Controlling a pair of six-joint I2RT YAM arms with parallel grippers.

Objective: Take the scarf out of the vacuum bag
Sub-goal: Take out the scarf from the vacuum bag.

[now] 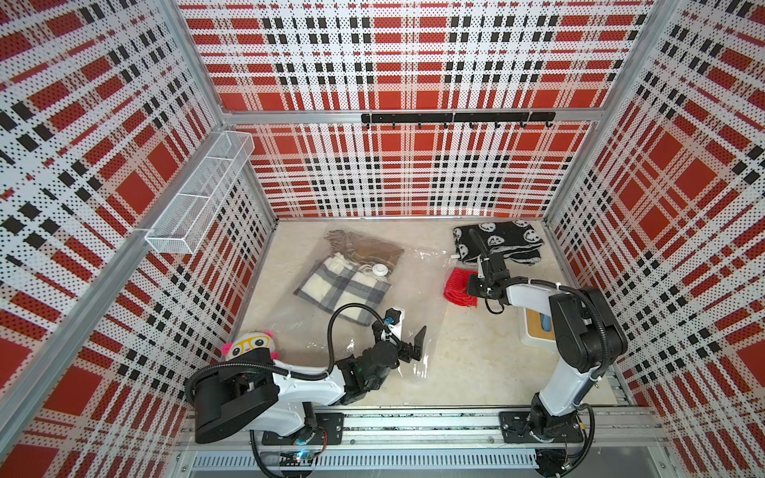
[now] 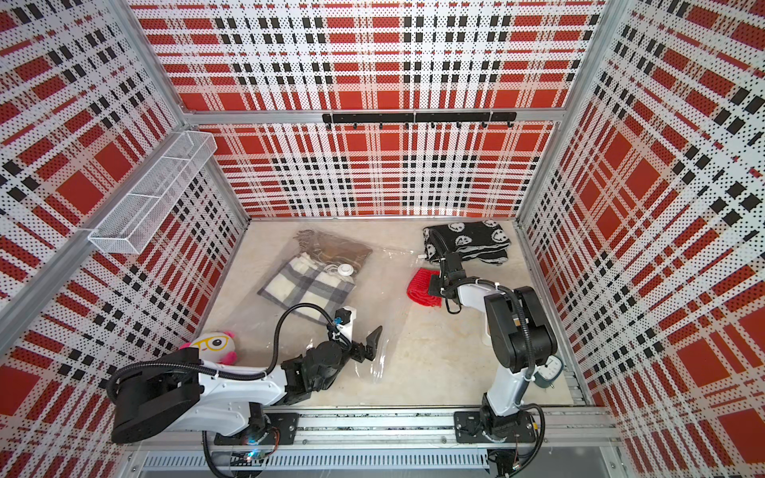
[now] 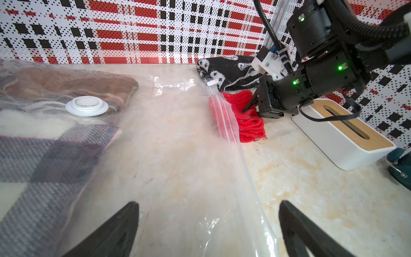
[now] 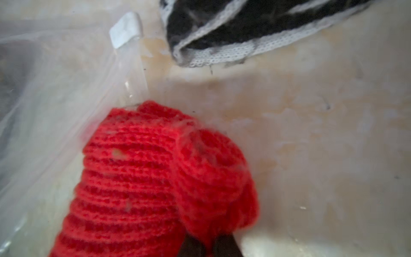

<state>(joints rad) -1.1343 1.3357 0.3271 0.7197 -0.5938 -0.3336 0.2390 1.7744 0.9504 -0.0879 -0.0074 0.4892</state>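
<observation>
Two-arm split | right end effector (image 4: 208,243) clamped red scarf (image 4: 138,178) for pull-out | left end effector (image 3: 209,224) gaped over vacuum bag (image 3: 178,138) edge, likely pinning next

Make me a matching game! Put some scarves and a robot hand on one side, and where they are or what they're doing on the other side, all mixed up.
Things:
1. red scarf
2. grey checked scarf
3. black-and-white scarf
4. left hand

Places or states:
A. open, holding nothing
B. inside the vacuum bag
C. pinched in the right hand
D. outside the bag, near the back wall

Pairs: 1-C, 2-B, 3-D, 4-A.
</observation>
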